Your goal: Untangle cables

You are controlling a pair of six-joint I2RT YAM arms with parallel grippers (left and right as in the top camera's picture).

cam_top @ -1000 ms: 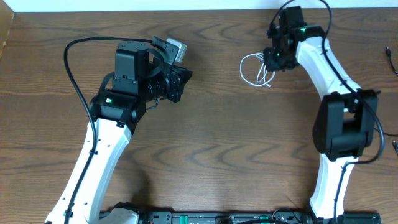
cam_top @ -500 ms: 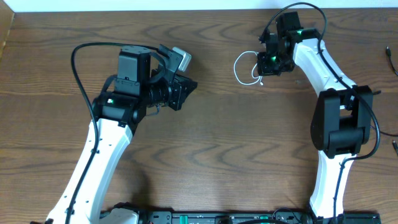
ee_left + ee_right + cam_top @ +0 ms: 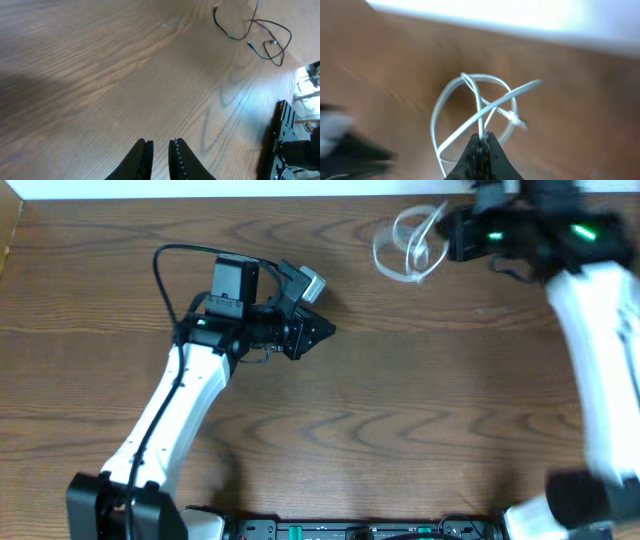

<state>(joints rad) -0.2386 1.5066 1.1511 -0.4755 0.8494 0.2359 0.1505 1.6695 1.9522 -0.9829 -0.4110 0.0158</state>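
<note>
The white cable [image 3: 405,242] is a small coil hanging at the far edge of the table, blurred by motion. My right gripper [image 3: 445,238] is shut on one of its strands. In the right wrist view the fingertips [image 3: 482,137] pinch the white cable [image 3: 470,95] where its loops cross, and a small plug end sticks out to the right. The black cable [image 3: 250,30] lies loosely looped on the wood, far from my left gripper [image 3: 161,142]. That gripper [image 3: 325,330] hovers mid-table with a narrow gap between its jaws and nothing in it.
The brown wooden table [image 3: 400,430] ends at a white strip along the far side. In the left wrist view a black rack [image 3: 285,140] stands past the table edge on the right.
My right arm has swung toward the far edge, lifting the white cable off the table. The left arm has reached further right across the table.
</note>
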